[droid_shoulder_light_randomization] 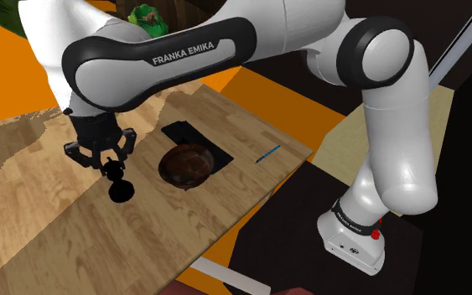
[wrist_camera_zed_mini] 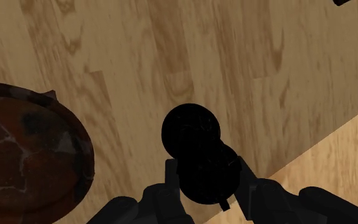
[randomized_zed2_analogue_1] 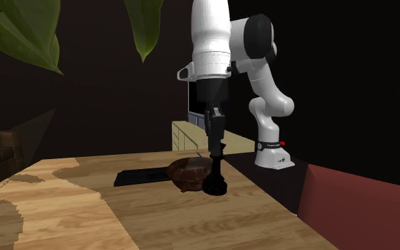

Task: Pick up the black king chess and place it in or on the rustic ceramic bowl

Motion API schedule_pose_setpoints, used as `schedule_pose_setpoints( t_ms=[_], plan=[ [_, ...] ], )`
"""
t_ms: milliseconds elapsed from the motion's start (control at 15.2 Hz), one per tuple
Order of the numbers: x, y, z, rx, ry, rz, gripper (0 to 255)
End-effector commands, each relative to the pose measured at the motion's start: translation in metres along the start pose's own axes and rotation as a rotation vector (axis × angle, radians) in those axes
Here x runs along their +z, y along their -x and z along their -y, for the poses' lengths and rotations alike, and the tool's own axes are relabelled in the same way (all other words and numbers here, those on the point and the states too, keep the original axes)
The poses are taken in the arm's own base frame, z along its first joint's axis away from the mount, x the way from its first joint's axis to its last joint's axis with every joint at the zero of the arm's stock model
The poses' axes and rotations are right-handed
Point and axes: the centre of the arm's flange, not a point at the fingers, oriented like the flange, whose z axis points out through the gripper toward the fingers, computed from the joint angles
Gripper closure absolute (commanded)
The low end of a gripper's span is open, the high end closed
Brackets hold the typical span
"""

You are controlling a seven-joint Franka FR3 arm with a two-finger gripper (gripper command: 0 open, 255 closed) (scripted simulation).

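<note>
The gripper's fingers are clamped on the black king between them, its base at the wooden table beneath; best lift it straight up, clearing the rim; then across to the brown ceramic bowl beside them.

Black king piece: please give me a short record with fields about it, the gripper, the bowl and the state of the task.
piece: black king, upright, under the gripper
gripper: gripper points down, fingers shut on the king's top
contact with table: base at or just above the wooden table; cannot tell which
bowl: brown bowl, nothing inside, beside the king, not touching it
under bowl: flat black sheet, partly covered by the bowl
task state: king not yet in the bowl
</note>
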Motion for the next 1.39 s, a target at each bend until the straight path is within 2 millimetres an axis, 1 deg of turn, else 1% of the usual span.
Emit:
schedule_pose_setpoints(
  t_ms=[0,792,858,1320],
  plan=[
    [-0.011,0.000,0.000,0.000,0.000,0.000,255],
    [-0.074,0.003,0.000,0.000,0.000,0.000,255],
    [-0.075,0.003,0.000,0.000,0.000,0.000,255],
    [-0.090,-0.010,-0.090,0.000,0.000,0.000,255]
  ],
)
